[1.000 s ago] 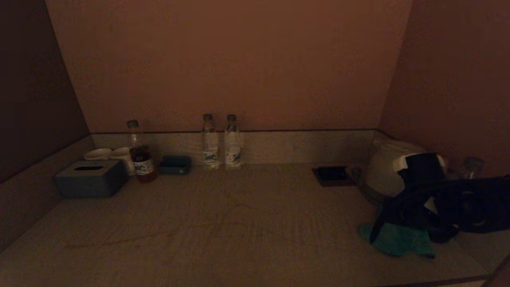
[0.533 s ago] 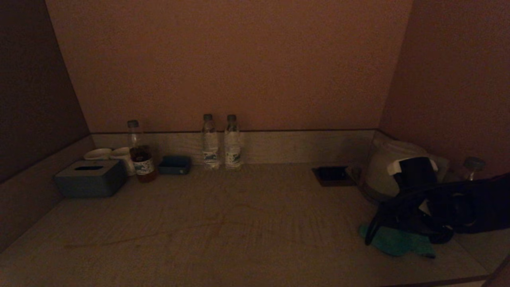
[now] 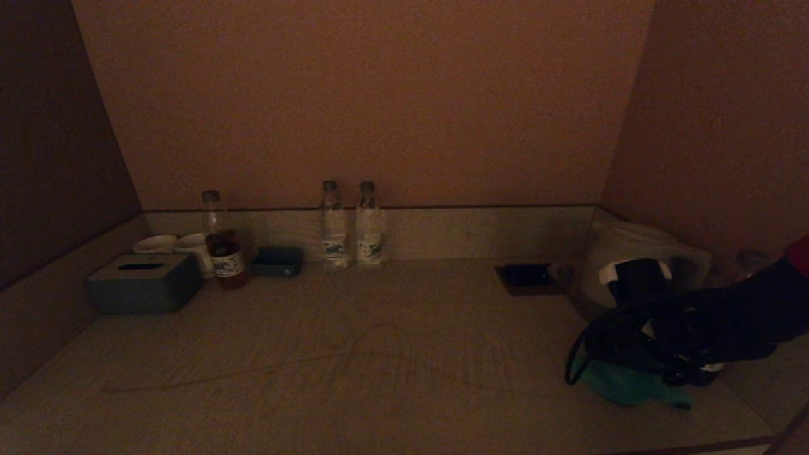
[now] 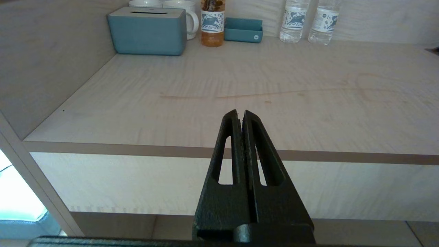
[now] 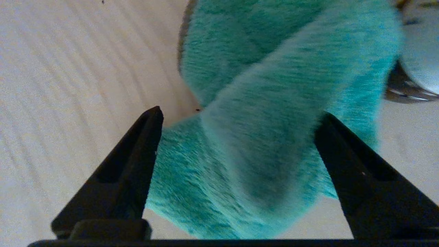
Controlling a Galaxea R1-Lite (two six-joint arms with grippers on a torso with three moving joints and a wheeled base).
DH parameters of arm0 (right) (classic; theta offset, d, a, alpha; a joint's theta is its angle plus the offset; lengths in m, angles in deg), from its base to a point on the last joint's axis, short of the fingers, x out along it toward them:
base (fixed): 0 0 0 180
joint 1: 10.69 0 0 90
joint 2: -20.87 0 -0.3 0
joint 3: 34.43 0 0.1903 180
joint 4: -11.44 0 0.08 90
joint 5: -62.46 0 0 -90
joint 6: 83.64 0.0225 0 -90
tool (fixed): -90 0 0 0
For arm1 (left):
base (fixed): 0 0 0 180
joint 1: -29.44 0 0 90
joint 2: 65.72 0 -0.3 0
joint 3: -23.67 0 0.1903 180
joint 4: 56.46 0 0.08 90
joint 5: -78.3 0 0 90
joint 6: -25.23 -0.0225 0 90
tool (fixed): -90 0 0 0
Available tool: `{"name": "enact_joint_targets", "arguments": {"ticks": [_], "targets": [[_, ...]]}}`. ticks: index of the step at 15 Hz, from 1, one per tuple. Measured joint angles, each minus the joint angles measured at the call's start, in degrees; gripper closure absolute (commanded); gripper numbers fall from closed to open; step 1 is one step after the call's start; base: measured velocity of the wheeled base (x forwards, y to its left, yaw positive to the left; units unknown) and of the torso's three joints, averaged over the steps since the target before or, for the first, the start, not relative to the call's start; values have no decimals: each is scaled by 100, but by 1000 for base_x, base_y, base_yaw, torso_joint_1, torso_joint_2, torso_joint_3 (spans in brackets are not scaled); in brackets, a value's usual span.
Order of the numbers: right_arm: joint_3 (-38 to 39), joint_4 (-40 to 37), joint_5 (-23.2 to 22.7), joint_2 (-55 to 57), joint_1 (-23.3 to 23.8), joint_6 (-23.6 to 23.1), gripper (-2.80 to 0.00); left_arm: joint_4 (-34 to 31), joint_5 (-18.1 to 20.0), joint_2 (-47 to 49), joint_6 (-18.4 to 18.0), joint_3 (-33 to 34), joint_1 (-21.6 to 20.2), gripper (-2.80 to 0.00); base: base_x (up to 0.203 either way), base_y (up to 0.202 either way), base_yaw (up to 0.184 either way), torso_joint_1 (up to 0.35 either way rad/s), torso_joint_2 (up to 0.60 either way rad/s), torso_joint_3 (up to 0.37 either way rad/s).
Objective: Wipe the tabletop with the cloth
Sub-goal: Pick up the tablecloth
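A wide, pale wooden tabletop (image 3: 392,354) filled a dim alcove, walled at the back and on both sides. A faint reddish-brown streak (image 4: 274,94) ran across its middle. At the far right stood a white electric kettle (image 3: 622,253), with a dark recessed socket panel (image 3: 528,278) just to its left. In the back left corner sat a blue-grey tissue box (image 3: 144,283), with two white mugs (image 3: 174,245) behind it, a bottle of amber drink (image 3: 221,243) beside them, and a small teal tray (image 3: 278,261) next to that. Two clear water bottles (image 3: 351,224) stood together against the back wall.

The right gripper (image 5: 236,116) hung low over the front right of the tabletop, close in front of the kettle, its fingers spread wide on either side of a raised fold of the teal cloth (image 5: 260,103). The cloth lay crumpled on the tabletop beneath it. The left gripper (image 4: 240,115) waited off the front edge of the tabletop, its fingers pressed together and holding nothing.
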Motion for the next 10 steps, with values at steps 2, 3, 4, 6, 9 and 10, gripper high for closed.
{"name": "enact_joint_targets", "arguments": {"ticks": [2, 3, 4, 6, 9, 10], "targets": [[-43, 27, 1, 119, 44, 11, 0, 5, -2, 0, 0, 2, -2, 0, 0, 0, 0, 0, 0, 0], [-57, 24, 0, 139, 61, 31, 0, 2, 1, 0, 0, 2, -2, 0, 0, 0, 0, 0, 0, 0], [-62, 22, 0, 123, 69, 76, 0, 2, 0, 0, 0, 2, 0, 0, 0, 0, 0, 0, 0, 0], [-65, 24, -5, 46, 69, 128, 0, 0, 0, 0, -1, 2, 1, 0, 0, 0, 0, 0, 0, 0], [-68, 24, -47, -127, 65, 135, 0, 5, 0, 0, 0, 1, -5, 0, 0, 0, 0, 0, 0, 0], [-65, 20, -94, -181, 64, 139, 0, 7, -2, 0, 0, -2, -2, 0, 0, 0, 0, 0, 0, 0]]}}
